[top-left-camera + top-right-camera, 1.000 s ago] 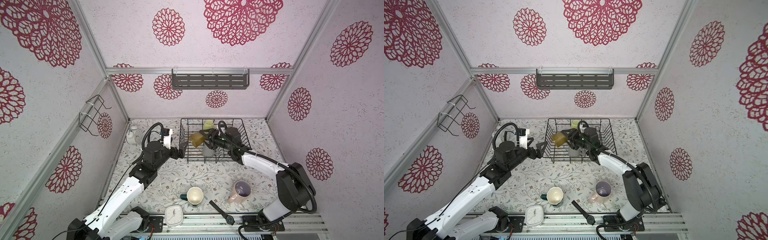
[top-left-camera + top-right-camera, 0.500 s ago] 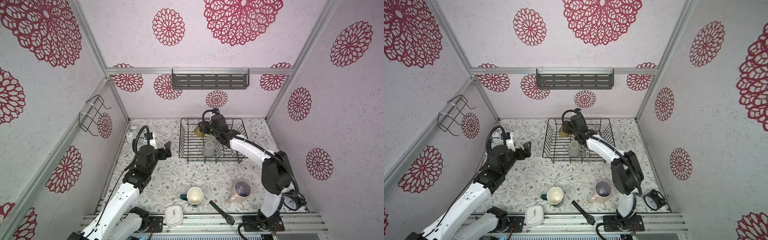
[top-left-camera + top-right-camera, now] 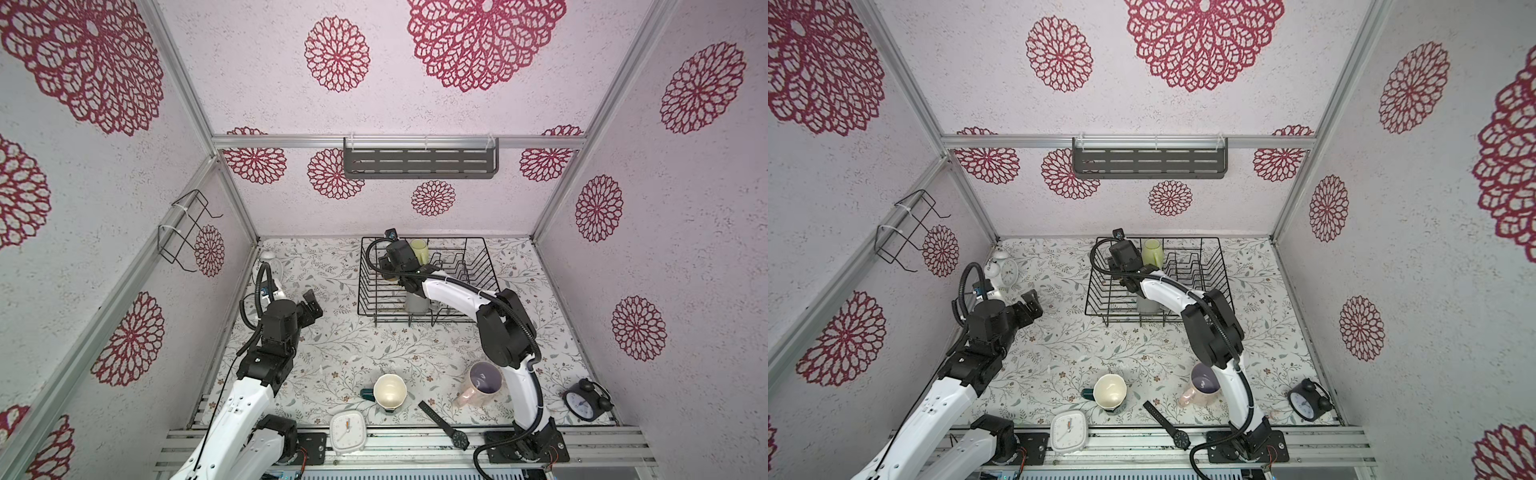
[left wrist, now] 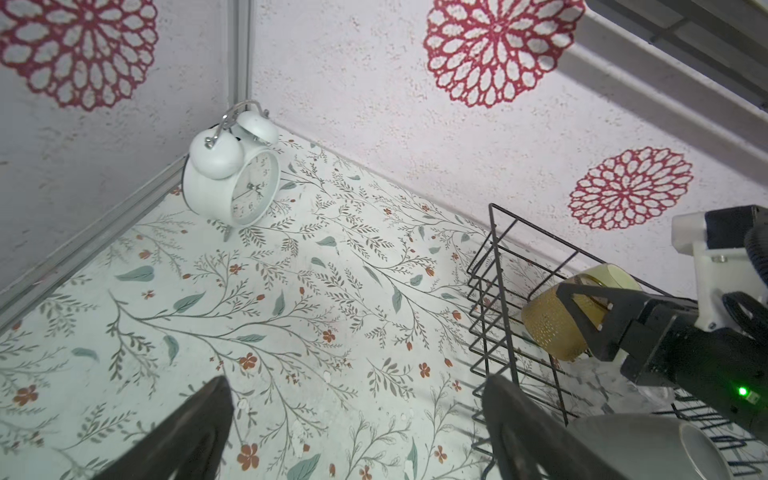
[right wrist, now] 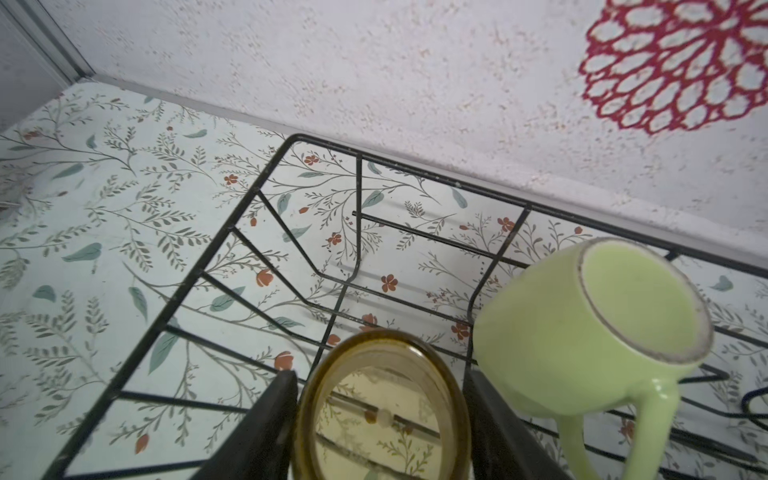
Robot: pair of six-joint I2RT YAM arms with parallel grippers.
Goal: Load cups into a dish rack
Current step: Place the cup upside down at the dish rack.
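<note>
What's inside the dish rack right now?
In the dish rack: a lime-green mug at the back, a grey mug near the front, and an amber tumbler held in the right claw. The arm covers the middle, so anything under it is hidden.

A: How's the light?
B: Bright, flat and even in both top views, coming from overhead. Shadows on the table (image 3: pixel 353 345) are pale and soft. The dish rack (image 3: pixel 484 266) near the far edge throws only thin grey lines.
A: Any glare?
B: Little. The base of the amber tumbler (image 5: pixel 378 415) lets the floral print show through, and a green indicator light (image 4: pixel 742 391) blooms slightly.
A: Sharpness?
B: Top views crisp, though wall posts (image 3: pixel 187 83) splay toward the corners. In the wrist views, close things go soft: the lime-green mug (image 5: pixel 582 332) is smeared, and the fingers (image 4: pixel 183 440) of the left gripper (image 4: pixel 355 378) are dark blurred wedges. The white alarm clock (image 4: pixel 237 178) is sharp.
</note>
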